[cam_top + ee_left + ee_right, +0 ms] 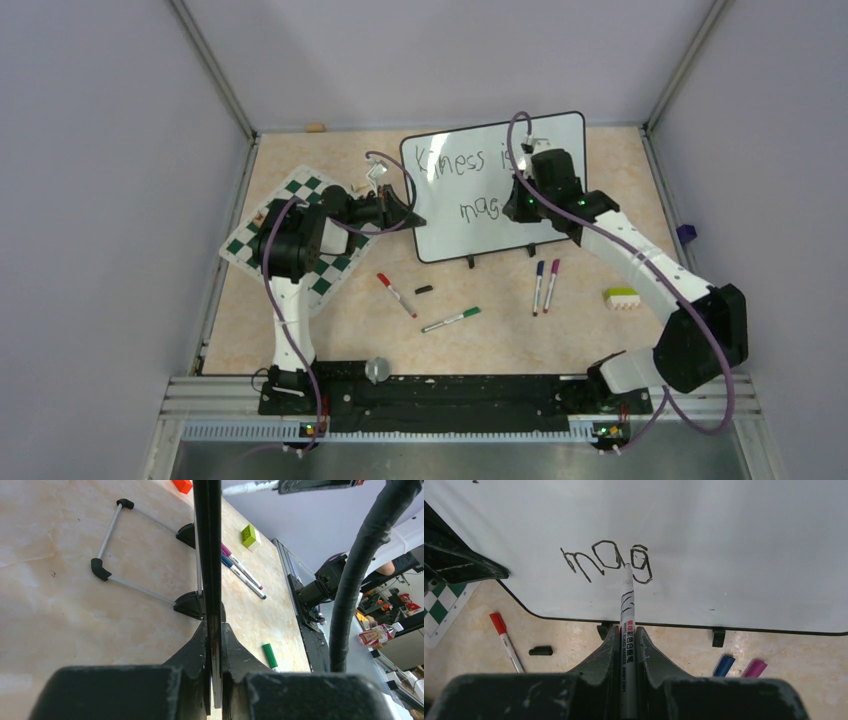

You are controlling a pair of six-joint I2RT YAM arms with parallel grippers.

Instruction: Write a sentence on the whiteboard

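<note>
— Fingers [605, 652], right gripper [626, 632]: clamped on black marker [627, 605], tip at "mag" of the sentence [606, 560]. Also left gripper [215, 627]: pinching the edge of the whiteboard [436, 228], which stands upright mid-table. Advice?
— Light, even tip pressure; hold the frame steady. Right wrist view: stroke contact. Top view only: upper line, "Kiness is".

Plain pale lilac-grey panel walls [450, 60] enclose the beige marble-patterned desk [560, 345] at back, left and right. Slanted aluminium corner posts [215, 70] join the panels. A black mounting rail [450, 395] and a ribbed aluminium frame [450, 430] run along the near edge. Lighting even, shadows soft.
</note>
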